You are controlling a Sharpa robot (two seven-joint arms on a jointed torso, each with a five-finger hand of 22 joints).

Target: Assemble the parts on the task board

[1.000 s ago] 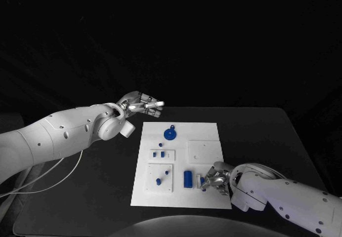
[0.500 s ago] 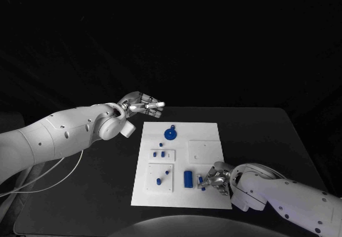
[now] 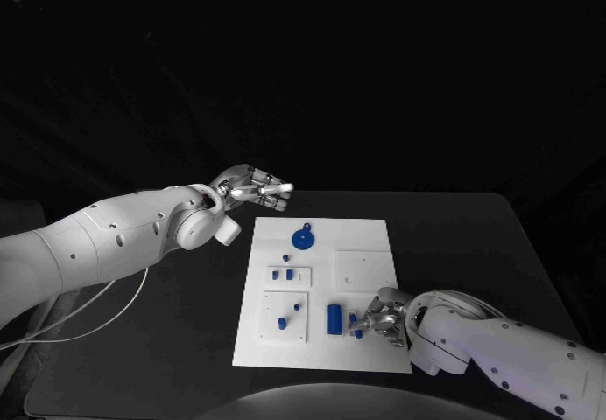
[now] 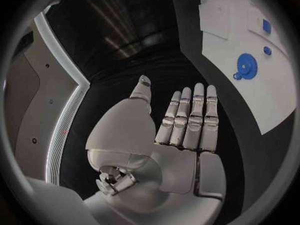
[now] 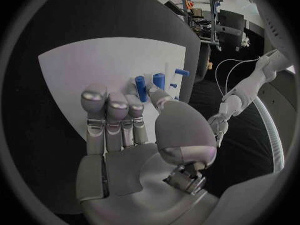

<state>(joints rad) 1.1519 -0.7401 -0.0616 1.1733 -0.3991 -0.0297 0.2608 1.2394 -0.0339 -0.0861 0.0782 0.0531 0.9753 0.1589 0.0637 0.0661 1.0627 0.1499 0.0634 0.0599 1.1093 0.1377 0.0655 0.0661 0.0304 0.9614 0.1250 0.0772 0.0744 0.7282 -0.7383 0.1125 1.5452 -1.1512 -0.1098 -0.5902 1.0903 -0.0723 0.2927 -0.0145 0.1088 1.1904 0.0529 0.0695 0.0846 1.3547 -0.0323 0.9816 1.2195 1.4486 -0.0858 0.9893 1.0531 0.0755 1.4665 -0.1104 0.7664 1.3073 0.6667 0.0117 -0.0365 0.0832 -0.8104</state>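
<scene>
The right silver hand [image 3: 379,318] rests low over the near right part of the white rectangular task board [image 3: 360,234], fingers curled in towards the thumb, grasping a small blue part [image 5: 141,88] between thumb and fingertips, beside an upright blue block [image 3: 334,318]. The left silver hand [image 3: 257,187] hovers off the board's far left corner, fingers straight, released. A blue toothed wheel [image 3: 302,236] lies on the board's far half.

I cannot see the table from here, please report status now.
Left hand open, off the task board. Right hand low beside the blue block, gripping a small blue part. Blue gear untouched. Nothing in the way.
</scene>
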